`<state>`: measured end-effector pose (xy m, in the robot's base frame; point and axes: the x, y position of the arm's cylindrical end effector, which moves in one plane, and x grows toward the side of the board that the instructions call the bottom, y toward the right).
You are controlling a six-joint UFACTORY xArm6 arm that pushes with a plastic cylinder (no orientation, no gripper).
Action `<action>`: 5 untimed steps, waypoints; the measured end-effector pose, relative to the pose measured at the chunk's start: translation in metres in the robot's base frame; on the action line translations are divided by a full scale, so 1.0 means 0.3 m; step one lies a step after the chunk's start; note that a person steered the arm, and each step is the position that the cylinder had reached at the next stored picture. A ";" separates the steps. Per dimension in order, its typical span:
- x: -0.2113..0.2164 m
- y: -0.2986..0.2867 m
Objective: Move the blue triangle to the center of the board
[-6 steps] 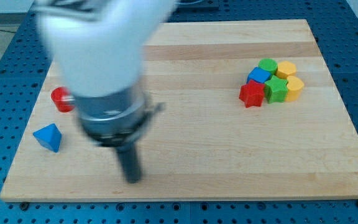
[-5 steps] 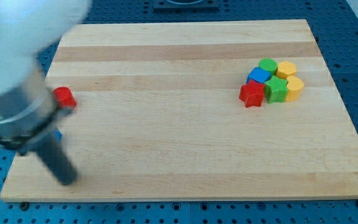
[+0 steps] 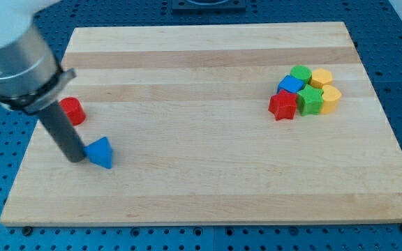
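The blue triangle (image 3: 100, 153) lies on the wooden board (image 3: 208, 174) at the view's lower left. My tip (image 3: 75, 159) is down on the board right against the triangle's left side. The dark rod rises from it up and to the left into the arm's grey and white body at the view's top left. The board's middle lies well to the right of the triangle.
A red cylinder (image 3: 72, 111) sits just above and left of the triangle, close behind the rod. At the view's right is a tight cluster: a red star (image 3: 282, 106), a blue block (image 3: 291, 84), a green star (image 3: 310, 100), a green cylinder (image 3: 301, 72) and two yellow blocks (image 3: 331, 99).
The arm swung left past the triangle, then came back right. The triangle has slid right, from the board's left edge to beside my tip.
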<state>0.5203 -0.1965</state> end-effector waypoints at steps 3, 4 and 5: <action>0.037 0.292; -0.024 0.407; -0.116 0.481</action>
